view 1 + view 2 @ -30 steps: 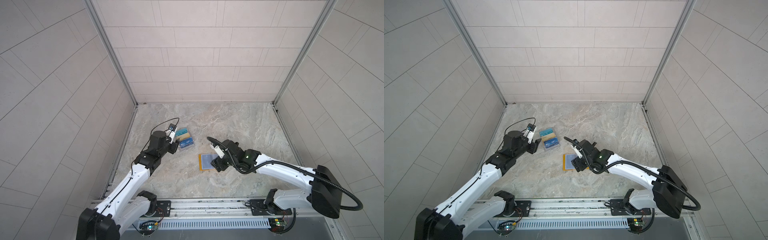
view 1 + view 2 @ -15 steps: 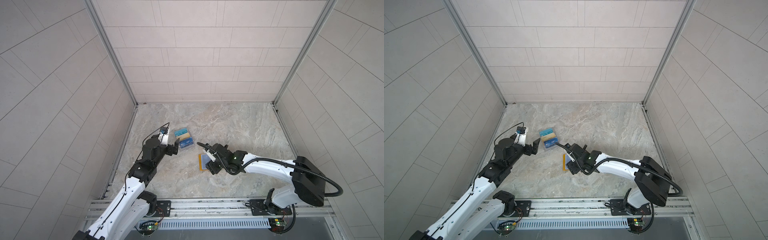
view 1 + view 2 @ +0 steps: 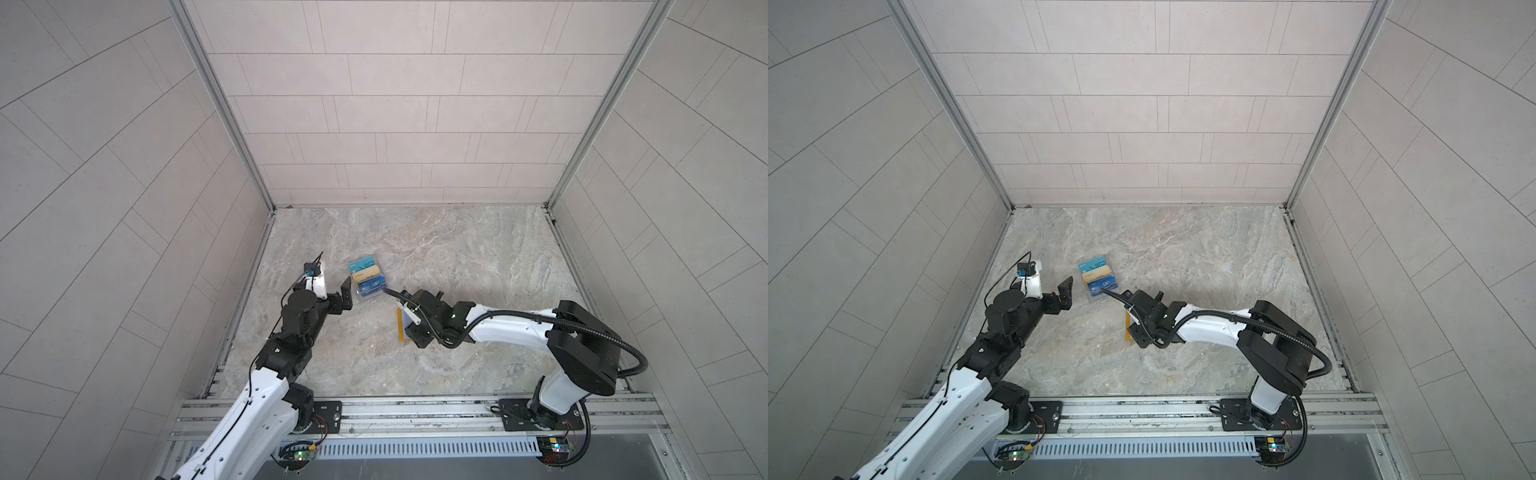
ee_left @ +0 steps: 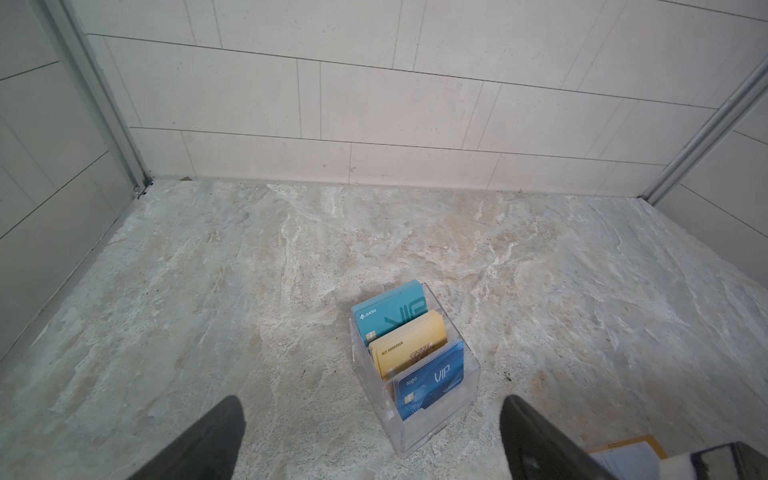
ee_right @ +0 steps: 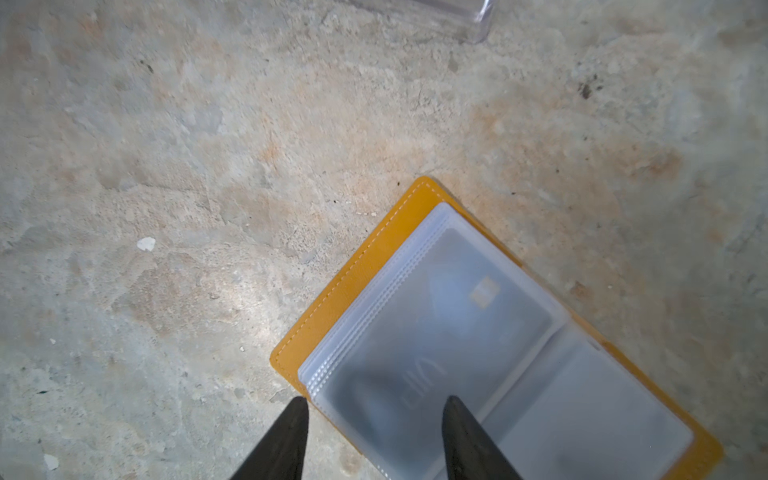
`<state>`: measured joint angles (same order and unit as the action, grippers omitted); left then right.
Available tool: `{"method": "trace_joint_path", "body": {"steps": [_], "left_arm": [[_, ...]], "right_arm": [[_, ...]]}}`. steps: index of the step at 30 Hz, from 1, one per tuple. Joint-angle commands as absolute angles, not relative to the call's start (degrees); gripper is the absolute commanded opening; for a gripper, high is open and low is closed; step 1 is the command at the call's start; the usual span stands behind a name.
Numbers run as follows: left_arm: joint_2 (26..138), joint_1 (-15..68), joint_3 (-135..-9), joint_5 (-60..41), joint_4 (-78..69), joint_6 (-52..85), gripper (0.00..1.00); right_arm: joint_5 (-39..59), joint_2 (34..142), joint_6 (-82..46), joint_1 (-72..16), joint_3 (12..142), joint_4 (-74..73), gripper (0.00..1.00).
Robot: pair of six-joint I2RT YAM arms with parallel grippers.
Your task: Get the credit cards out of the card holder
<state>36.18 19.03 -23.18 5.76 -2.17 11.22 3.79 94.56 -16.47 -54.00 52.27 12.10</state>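
Between the right jaws, which stand about half apart, lies one edge of the card holder [image 5: 357, 282]. One dark pointed fingertip [image 5: 286, 436] hangs over bare stone just off its edge, and the other fingertip [image 5: 461, 432] hangs over the top plastic sleeve [image 5: 582, 407]. Nothing is pinched, and I cannot tell whether either tip touches.

The single holder lies open and flat on the surface [image 5: 208, 145]. It has a mustard-yellow leather-look cover with pale stitching and rounded corners, and it carries a stack of frosted clear sleeves. One credit card [image 5: 449, 332] shows dimly through the top sleeve, greyish-blue with a gold chip and faint lettering, so it is inside the holder.

The left jaws are spread wide and empty, both blunt black fingertips [image 4: 208, 440] clear of everything. Ahead of them stands one clear acrylic stand [image 4: 436, 419], a stepped box of three tiers. A teal card [image 4: 386, 316] stands in the back tier, a gold card [image 4: 411, 345] in the middle and a blue card [image 4: 432, 382] in front, all upright and leaning back a little. The teal and gold tiers look thicker than one card, but the number cannot be told.

In both top views the stand [image 3: 365, 296] sits just beside the left jaws, near the holder but apart from it. The right arm [image 3: 511, 328] covers most of the holder. Two white-and-black arms, counting the left arm [image 3: 257, 399], work over the marbled beige-grey surface between pale tiled walls [image 3: 415, 124].
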Motion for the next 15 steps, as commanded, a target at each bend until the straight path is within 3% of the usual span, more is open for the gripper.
{"method": "trace_joint_path", "body": {"steps": [1, 15], "left_arm": [[34.68, 18.67, -22.9, 8.27, -4.09, 14.48, 1.0], [42.38, 18.64, -30.96, 6.23, 7.52, 12.41, 1.0]], "right_arm": [[3.26, 95.73, -15.65, -54.46, 53.53, 11.12, 0.54], [-0.58, 99.7, -15.5, -55.28, 53.59, 11.41, 0.52]]}}
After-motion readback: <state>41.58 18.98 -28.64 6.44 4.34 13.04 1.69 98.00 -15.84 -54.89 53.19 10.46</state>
